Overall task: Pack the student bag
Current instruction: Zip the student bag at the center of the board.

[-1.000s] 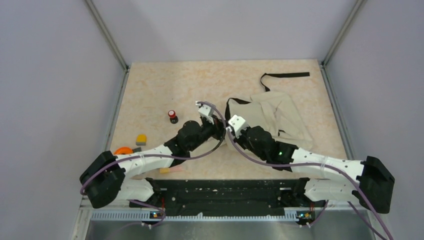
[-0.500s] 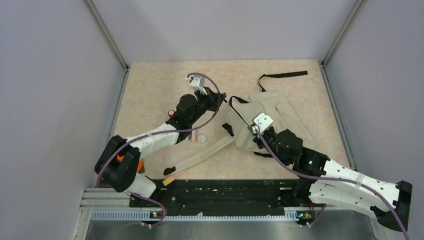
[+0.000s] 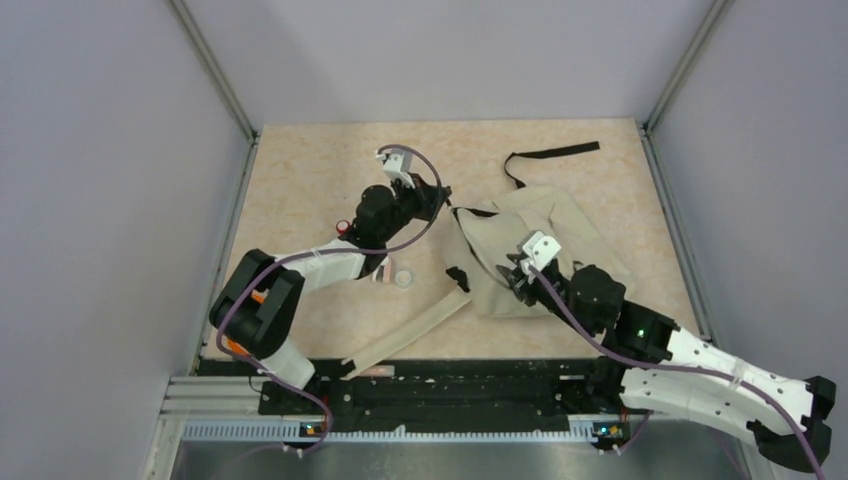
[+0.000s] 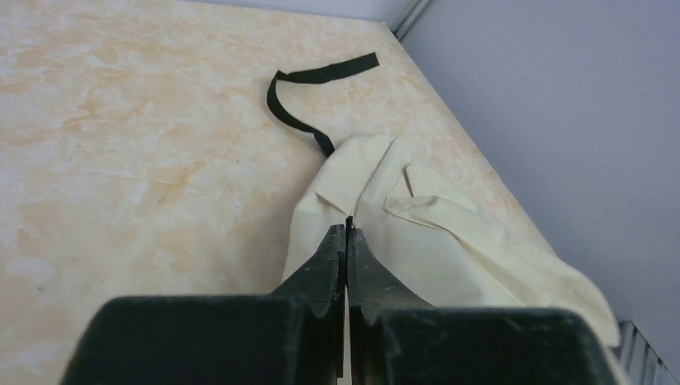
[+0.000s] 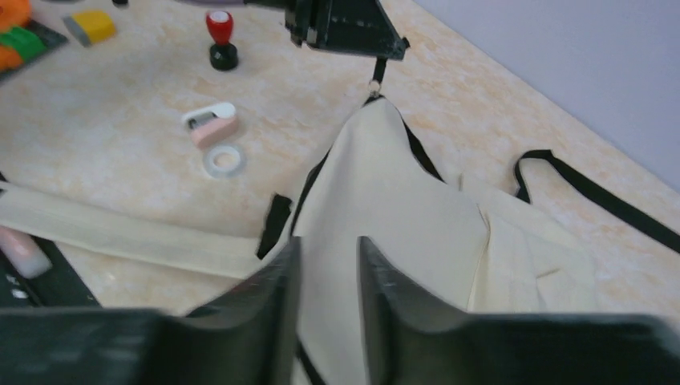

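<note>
Right wrist shows left pincer point(image 5: 389, 54) clamped on student bag point(image 5: 385, 200) zipper point(image 5: 374, 87), right pincer point(image 5: 327, 245) slightly parted.

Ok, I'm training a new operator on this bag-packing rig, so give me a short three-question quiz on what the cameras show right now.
1. True or false: the left gripper stands wide open.
2. The red-topped stamp is: A) lying on the bag; B) upright on the table, apart from the bag; C) held in the right gripper.
3. Which gripper hangs over the bag's cloth with its jaws apart?

Key:
1. False. It is shut, pinching the bag's zip end.
2. B.
3. The right gripper.
</note>
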Tool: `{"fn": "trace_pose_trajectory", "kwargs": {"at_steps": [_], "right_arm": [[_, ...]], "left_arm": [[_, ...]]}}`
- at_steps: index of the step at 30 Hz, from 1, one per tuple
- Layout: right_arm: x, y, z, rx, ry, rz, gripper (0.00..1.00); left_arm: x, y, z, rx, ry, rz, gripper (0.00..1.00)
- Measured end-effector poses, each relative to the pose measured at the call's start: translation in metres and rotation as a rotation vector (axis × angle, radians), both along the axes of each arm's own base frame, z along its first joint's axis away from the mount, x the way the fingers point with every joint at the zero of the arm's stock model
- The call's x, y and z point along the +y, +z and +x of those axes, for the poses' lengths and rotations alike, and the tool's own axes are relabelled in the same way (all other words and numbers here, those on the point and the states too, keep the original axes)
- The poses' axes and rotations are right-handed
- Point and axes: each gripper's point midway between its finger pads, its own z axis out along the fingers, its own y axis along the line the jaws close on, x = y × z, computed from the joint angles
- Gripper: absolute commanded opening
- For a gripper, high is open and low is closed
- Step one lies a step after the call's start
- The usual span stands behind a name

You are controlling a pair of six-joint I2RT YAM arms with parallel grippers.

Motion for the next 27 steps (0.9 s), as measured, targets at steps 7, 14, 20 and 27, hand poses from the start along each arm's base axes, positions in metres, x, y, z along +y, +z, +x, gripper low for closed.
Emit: {"fn": "trace_pose_trajectory", "kwargs": {"at_steps": [7,14,20,27], "right_arm": [[0.034,0.028,0.013,-0.023,0.025,0.097,0.8],[0.058,-0.009,0.046,0.105,-0.129,0.003,0.86],[0.057,-0.047,0.072,0.228,-0.238,-0.039,0.86],[0.056,-0.066,0.088,0.288,-0.296,-0.054,0.81]], "left_arm": [[0.001,-0.014,-0.035,0.017,-0.078,0.005,0.0],[0.004,-0.014,-0.055,0.001,-0.114,-0.005,0.0],[0.011,-0.023,-0.06,0.014,-0.099,0.002,0.0],[0.014,-0.024,-0.062,0.016,-0.085,0.003,0.0]]}}
